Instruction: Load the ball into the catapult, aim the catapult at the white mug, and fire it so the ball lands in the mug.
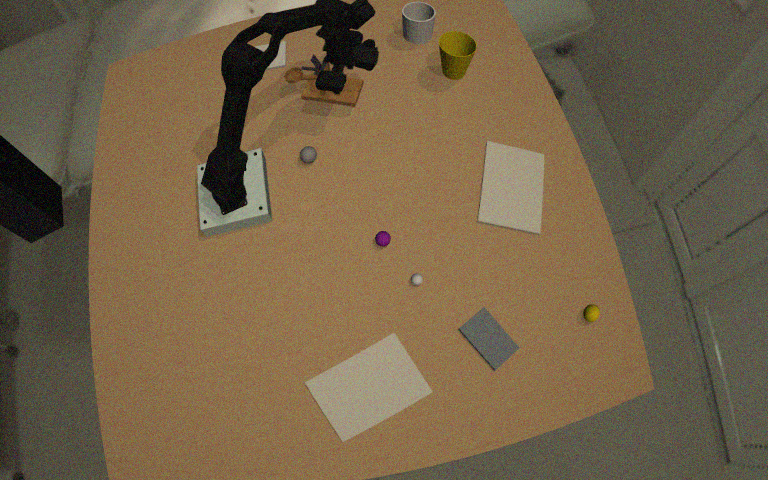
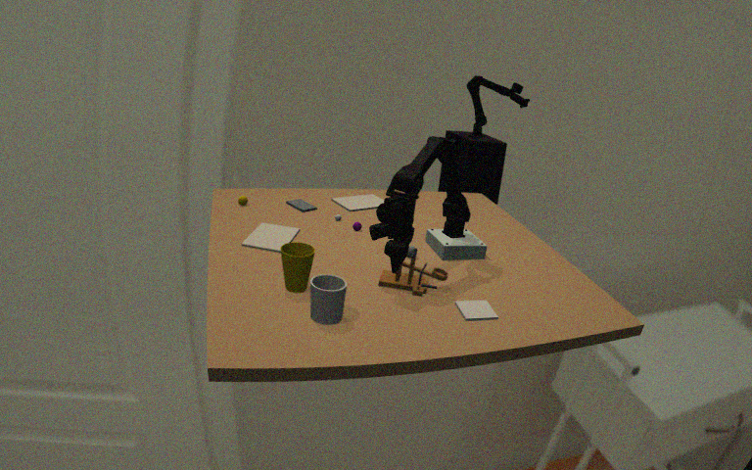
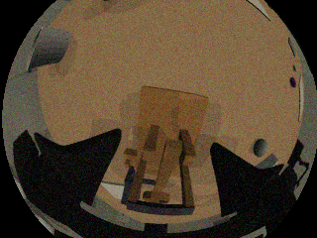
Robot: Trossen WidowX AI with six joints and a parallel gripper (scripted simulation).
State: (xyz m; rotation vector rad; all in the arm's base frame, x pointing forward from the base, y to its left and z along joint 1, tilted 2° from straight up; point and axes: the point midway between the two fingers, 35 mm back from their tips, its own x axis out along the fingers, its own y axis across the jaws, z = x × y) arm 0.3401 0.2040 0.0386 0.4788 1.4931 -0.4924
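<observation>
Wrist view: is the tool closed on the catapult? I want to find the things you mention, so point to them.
No, the tool (image 3: 168, 142) is open, its two black fingers wide apart with the wooden catapult (image 1: 334, 97) (image 2: 388, 280) (image 3: 173, 109) visible between and below them, untouched.

Four balls, two cups, four flat rectangles, one catapult.

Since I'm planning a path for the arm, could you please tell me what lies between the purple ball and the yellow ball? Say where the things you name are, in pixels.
In the top view, the small white ball (image 1: 416, 279) (image 2: 337, 217) and the gray pad (image 1: 488, 339) (image 2: 302, 205) lie roughly between them.
</observation>
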